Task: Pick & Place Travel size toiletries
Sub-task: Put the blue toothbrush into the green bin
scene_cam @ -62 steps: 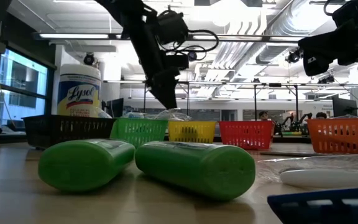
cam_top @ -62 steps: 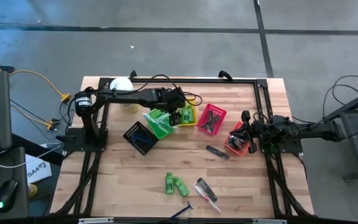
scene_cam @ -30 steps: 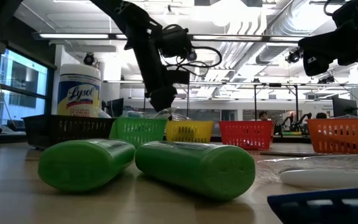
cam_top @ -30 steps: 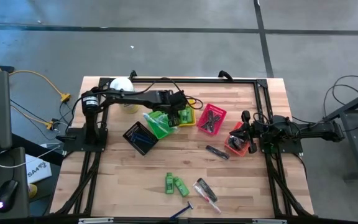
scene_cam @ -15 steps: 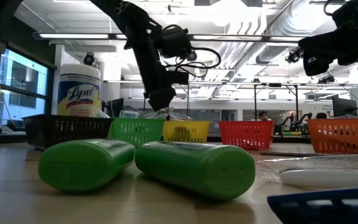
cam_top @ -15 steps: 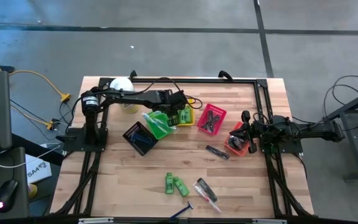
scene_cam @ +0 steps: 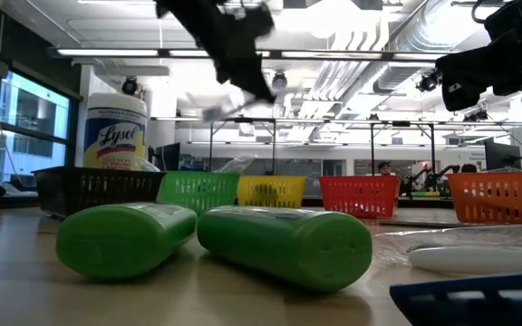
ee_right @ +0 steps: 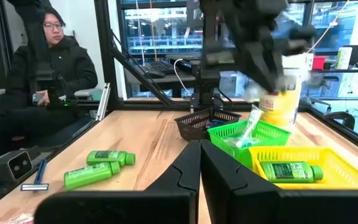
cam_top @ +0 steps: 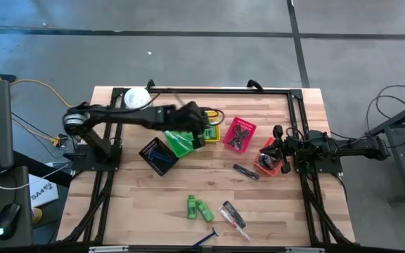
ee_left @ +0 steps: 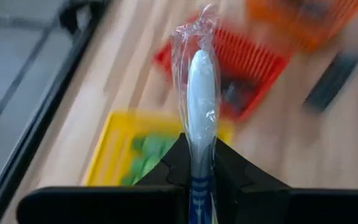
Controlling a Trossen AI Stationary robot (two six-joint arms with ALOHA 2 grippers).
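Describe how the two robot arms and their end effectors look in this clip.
Both arms are dark, slim and jointed. The left arm has a silver-grey joint near its base and black cables looping by its wrist. The right arm is all black. The right end effector has two flat, dark, angular fingers; the left end effector looks alike.

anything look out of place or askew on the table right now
The green basket sits tilted, out of line with the yellow basket beside it. Two green bottles and a blue-handled razor lie loose near the table's front edge.
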